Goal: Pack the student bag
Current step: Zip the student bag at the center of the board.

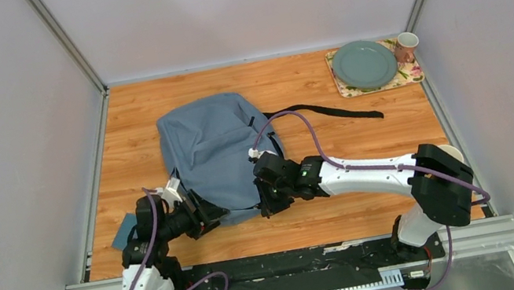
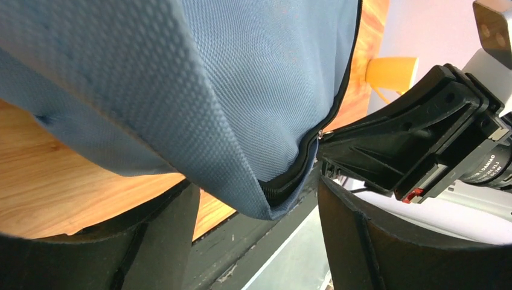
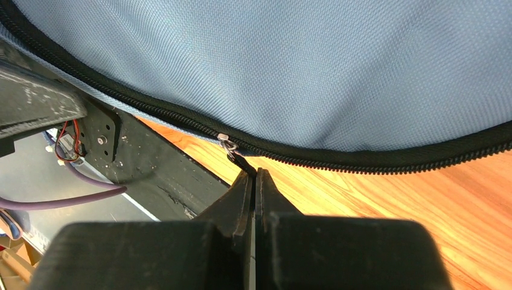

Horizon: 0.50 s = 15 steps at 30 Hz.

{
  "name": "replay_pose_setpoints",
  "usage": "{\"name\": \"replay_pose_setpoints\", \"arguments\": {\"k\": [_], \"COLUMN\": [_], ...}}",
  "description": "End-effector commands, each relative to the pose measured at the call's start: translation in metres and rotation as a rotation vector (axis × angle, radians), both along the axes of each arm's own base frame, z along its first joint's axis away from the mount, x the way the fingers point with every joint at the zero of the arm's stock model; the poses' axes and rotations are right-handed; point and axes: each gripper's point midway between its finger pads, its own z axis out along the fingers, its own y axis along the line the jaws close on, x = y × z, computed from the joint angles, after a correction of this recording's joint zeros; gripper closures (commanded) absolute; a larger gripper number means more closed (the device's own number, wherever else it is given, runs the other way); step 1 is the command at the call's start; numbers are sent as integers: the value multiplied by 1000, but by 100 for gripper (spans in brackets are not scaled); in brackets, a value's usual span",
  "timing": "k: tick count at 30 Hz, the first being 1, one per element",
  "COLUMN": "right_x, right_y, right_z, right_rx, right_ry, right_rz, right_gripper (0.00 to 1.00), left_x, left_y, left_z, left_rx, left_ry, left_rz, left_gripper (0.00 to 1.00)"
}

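Student bag: a grey-blue fabric backpack, lying flat on the wooden table at the centre of the overhead view, slightly left of middle. One black strap trails from it toward the right of the frame. The bag's near edge lies at the lower middle of that view, and both arms meet it there. Left gripper: at the bag's lower left corner. In the left wrist view its jaws stand wide apart, released. The bag corner and its dark zip hang in the gap between them, and no grip on the fabric is seen. Right gripper: at the bag's lower right edge. In the right wrist view its jaws are pressed together and clamped on the zip pull. The pull hangs from a small metal slider on the zip line at the centre of that frame. Other items noted: a green plate sits on a patterned mat at the upper right of the overhead view, with a cup on the same mat just beside the plate. A flat blue item lies at the lower left, partly hidden by the left arm. A yellow object shows at the upper right of the left wrist view; its kind cannot be told.
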Motion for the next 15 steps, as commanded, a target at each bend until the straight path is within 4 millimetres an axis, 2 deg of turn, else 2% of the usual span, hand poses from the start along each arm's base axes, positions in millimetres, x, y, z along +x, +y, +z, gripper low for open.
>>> {"name": "replay_pose_setpoints", "arguments": {"k": [1, 8, 15], "right_x": [6, 2, -1], "right_y": [12, 15, 14], "right_z": [22, 21, 19], "right_rx": [62, 73, 78], "right_ry": [-23, -8, 0], "right_rz": [1, 16, 26], "right_gripper": [100, 100, 100], "left_x": [13, 15, 29], "left_y": [-11, -26, -44], "left_z": [12, 10, 6], "left_rx": [-71, -58, -67], "left_ry": [-25, -26, -59], "left_rz": [70, 60, 54], "left_gripper": [21, 21, 21]}}
